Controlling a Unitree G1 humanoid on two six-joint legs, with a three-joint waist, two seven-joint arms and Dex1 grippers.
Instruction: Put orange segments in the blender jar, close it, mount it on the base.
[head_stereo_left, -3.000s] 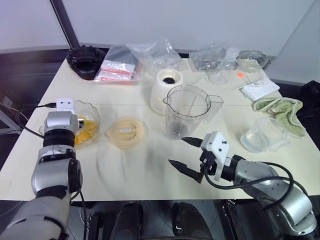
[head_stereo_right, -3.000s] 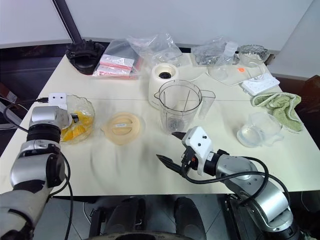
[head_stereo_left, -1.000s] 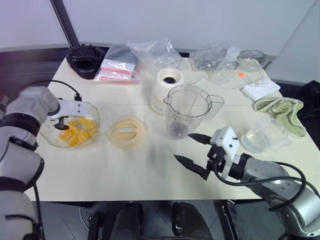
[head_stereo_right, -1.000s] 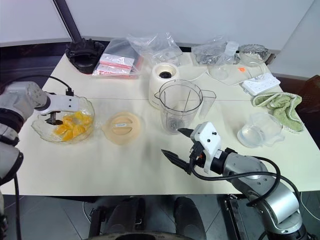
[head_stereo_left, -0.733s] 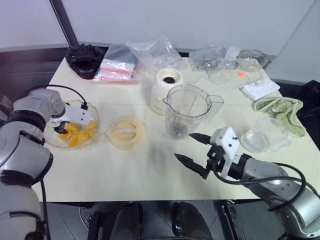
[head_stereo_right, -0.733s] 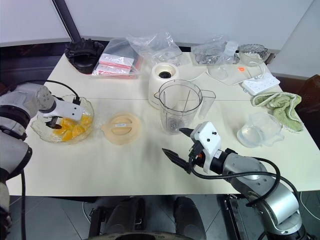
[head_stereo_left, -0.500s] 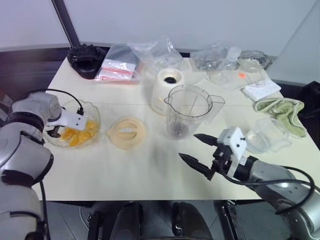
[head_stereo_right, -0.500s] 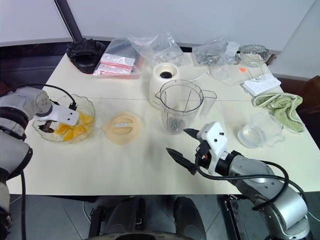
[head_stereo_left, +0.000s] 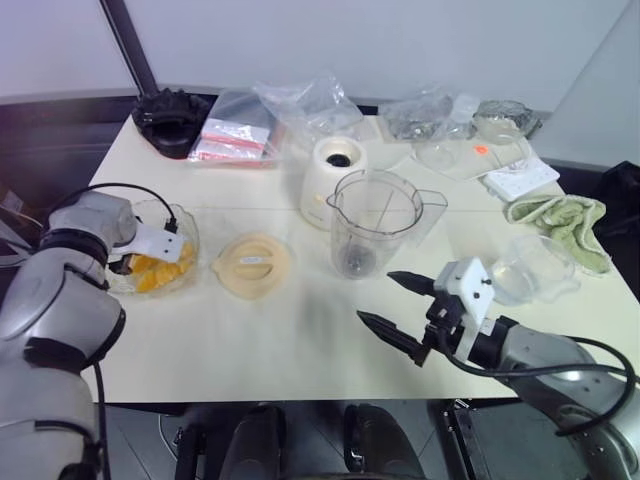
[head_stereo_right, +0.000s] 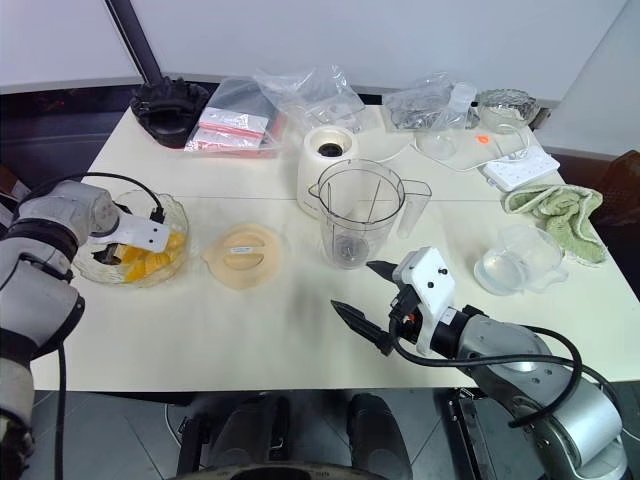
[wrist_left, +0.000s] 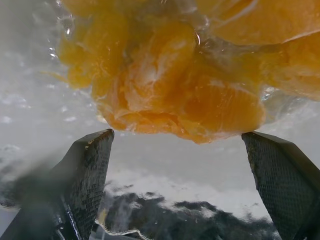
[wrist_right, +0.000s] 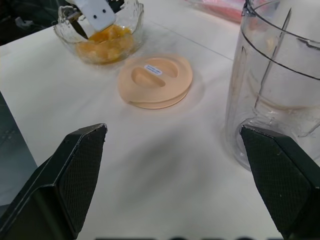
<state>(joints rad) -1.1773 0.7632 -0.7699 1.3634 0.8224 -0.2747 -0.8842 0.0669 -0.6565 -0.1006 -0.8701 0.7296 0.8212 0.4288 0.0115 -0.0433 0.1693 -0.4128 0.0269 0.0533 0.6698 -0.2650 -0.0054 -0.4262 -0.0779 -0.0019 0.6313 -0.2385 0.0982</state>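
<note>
Over the scalloped clear glass bowl (head_stereo_left: 150, 262): left gripper (wrist_left: 182, 150) jaws wide around glossy orange segments (wrist_left: 170, 95) | tall clear blender jar (head_stereo_left: 375, 222) mid-desk, empty | right gripper (head_stereo_left: 392, 307) jaws wide, idle | next: closure on one segment required.

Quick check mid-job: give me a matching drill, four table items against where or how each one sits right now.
Items:
1. orange segments
2. blender jar
3. pale orange lid
4. base

States:
A. flat on the table between bowl and jar
B. behind the jar, dark socket uncovered
C. piled in the scalloped glass bowl
D. upright, open on top, no fruit inside

Pairs: 1-C, 2-D, 3-A, 4-B
</note>
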